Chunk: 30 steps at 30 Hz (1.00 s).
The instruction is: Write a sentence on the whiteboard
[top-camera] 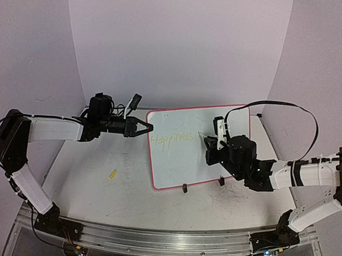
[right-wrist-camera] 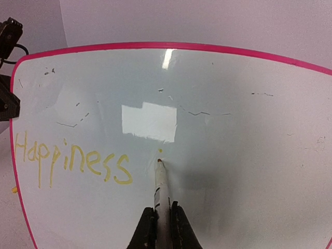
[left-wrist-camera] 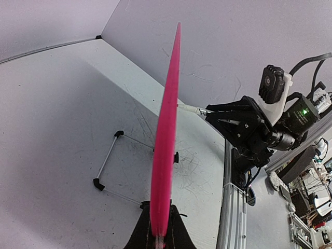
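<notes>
We are writing the next word on the whiteboard (top-camera: 181,165).
Our left jaws are clamping its left rim, steadying it upright on the tabletop (top-camera: 90,181). Right of the sentence (right-wrist-camera: 72,161), so far "Happiness", our right jaws are gripping the marker (right-wrist-camera: 162,187); light, even pressure should be keeping letters level.

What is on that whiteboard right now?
The yellow word "Happiness", a dot after it, and the tip of the marker in the right gripper. The marker covers a strip of the whiteboard; anything there is hidden.
</notes>
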Each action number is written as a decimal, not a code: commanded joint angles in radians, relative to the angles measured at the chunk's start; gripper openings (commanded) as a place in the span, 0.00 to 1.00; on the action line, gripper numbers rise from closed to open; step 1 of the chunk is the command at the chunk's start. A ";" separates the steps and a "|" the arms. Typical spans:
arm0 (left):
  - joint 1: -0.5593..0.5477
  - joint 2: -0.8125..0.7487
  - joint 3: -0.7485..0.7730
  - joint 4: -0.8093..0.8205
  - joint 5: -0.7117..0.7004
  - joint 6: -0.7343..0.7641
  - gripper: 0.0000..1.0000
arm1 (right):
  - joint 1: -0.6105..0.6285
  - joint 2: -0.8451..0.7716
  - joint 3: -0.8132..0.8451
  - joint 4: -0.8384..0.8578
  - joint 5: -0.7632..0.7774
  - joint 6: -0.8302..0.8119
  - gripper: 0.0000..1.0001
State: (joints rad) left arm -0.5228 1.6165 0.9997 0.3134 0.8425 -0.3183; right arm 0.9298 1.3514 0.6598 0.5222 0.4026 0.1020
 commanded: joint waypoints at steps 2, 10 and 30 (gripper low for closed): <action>-0.003 -0.026 0.018 -0.036 -0.028 0.021 0.00 | -0.005 0.038 0.033 0.002 0.035 0.010 0.00; -0.003 -0.031 0.016 -0.037 -0.029 0.024 0.00 | -0.004 0.037 0.041 -0.055 0.045 0.038 0.00; -0.004 -0.025 0.019 -0.039 -0.029 0.024 0.00 | 0.031 0.008 0.010 -0.120 0.044 0.099 0.00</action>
State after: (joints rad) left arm -0.5237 1.6165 0.9997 0.3066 0.8345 -0.3214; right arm 0.9576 1.3705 0.6678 0.4489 0.4259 0.1813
